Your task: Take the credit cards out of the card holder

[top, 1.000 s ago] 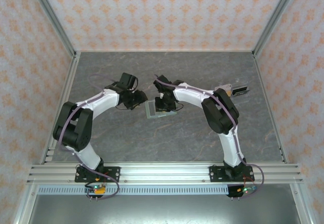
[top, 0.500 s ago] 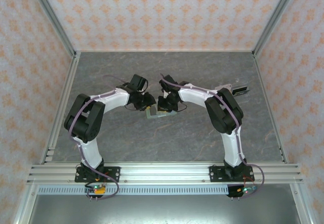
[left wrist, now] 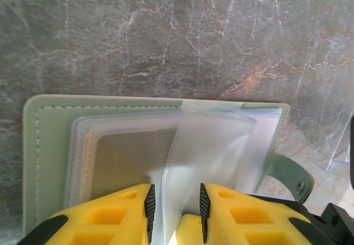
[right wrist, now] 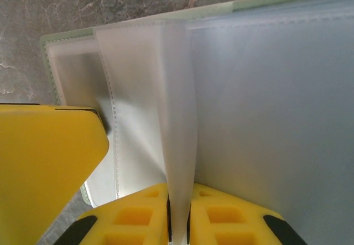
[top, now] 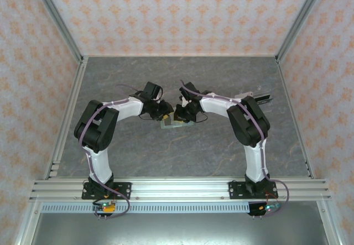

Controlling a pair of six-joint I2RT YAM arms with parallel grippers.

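The sage-green card holder (top: 172, 125) lies open on the table between both grippers. In the left wrist view its green cover (left wrist: 47, 145) frames pale translucent pockets, and a dark credit card (left wrist: 127, 156) shows through one of them. My left gripper (left wrist: 174, 206) has its jaws narrowly apart with a raised pocket leaf between them; whether it pinches the leaf is unclear. My right gripper (right wrist: 178, 223) is shut on a thin translucent pocket leaf (right wrist: 180, 118), lifting it on edge. From above, the left gripper (top: 165, 115) and right gripper (top: 181, 115) almost touch.
A loose dark card (top: 264, 97) lies at the back right, beyond the right arm's elbow. A clear plastic edge (left wrist: 340, 151) shows beside the holder's strap (left wrist: 290, 173). The left gripper's yellow finger (right wrist: 50, 156) crowds the right wrist view. Patterned walls enclose the grey marble table (top: 138, 79).
The left arm has swung right to reach the card holder and its jaws have narrowed. The right gripper has drifted slightly right, still holding the pocket leaf.
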